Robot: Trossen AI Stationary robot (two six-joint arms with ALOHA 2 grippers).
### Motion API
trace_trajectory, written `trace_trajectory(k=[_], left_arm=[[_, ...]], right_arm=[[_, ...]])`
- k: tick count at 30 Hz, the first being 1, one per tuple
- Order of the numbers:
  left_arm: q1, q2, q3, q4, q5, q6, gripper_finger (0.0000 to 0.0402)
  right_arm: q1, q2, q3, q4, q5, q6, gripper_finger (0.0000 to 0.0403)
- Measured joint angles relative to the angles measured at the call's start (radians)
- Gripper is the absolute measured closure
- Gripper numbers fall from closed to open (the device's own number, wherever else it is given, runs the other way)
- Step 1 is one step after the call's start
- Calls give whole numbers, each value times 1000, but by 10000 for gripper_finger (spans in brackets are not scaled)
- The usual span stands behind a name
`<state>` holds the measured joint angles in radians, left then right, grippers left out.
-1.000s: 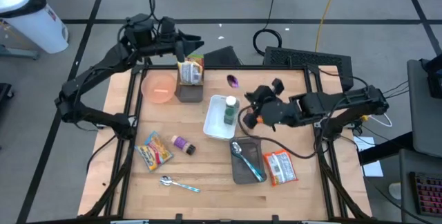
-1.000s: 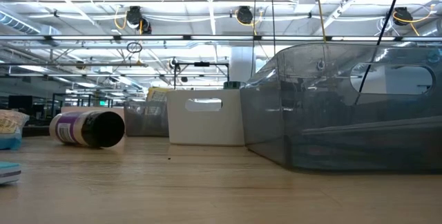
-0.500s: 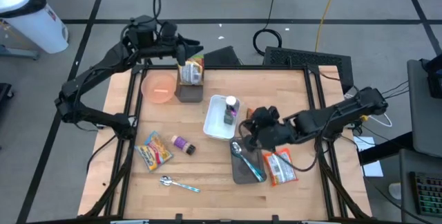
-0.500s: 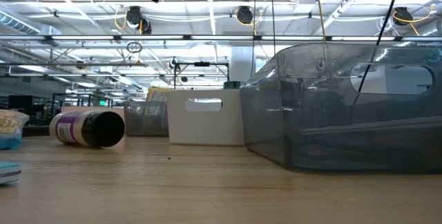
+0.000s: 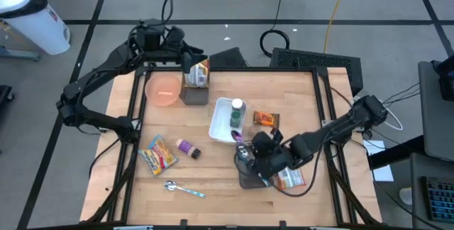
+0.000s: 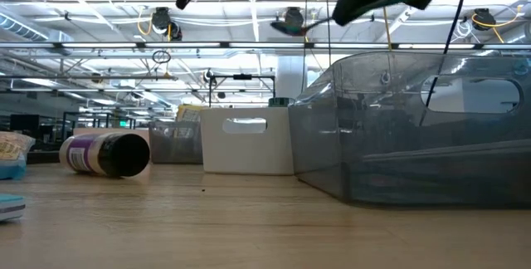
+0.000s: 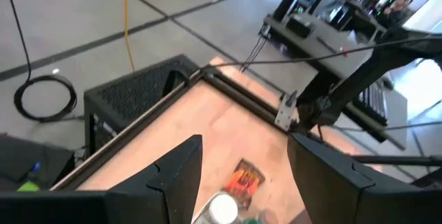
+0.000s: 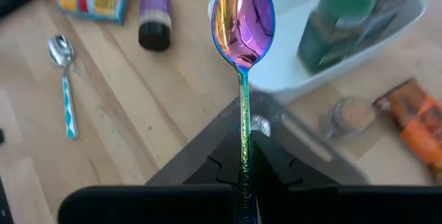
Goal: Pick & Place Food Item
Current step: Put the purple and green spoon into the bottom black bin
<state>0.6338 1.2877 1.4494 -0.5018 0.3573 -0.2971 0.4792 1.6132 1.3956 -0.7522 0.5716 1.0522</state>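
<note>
Right of the white rectangular tray (image 5: 219, 129), mid-surface, the orange foil snack packet (image 5: 266, 118) lies flat on the wooden surface (image 5: 305, 102), touched by neither arm. It sits just beside the tray's right edge, apart from it.

Right pincer (image 5: 246, 153) is near and slightly left of the packet, over the far end of the dark grey open bin (image 5: 247, 179). Its fingers are pressed together, pinching the handle of an iridescent purple-blue metal spoon (image 8: 242, 16). The spoon bowl points away from the pincer toward the tray.

The tray holds a green-capped dark bottle (image 5: 235, 118) and a white-capped bottle (image 5: 237, 105). A red-and-white snack pouch (image 5: 289, 179) lies just right of the grey bin.

Left half of the surface, near side: small purple-labelled jar (image 5: 188, 148) on its side, yellow snack bag (image 5: 159, 155), and a silver spoon with teal handle (image 5: 184, 189) nearest the front edge.

Far left: pink round bowl (image 5: 164, 89), with a dark grey box (image 5: 195, 94) of upright packets beside it.

Left pincer (image 5: 191, 52) hangs at the far-left edge above that box, fingers spread, nothing between them.
</note>
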Motion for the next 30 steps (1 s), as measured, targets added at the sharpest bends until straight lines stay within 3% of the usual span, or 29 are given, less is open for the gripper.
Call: trace_trajectory(k=[19,30], left_arm=[[-1,0,0,-57,-1,51,183],[-1,0,0,-57,-45,54,183]], right_arm=[[92,228,0,-28,-6,410,397],[97,257,0,-64,-63,424,397]])
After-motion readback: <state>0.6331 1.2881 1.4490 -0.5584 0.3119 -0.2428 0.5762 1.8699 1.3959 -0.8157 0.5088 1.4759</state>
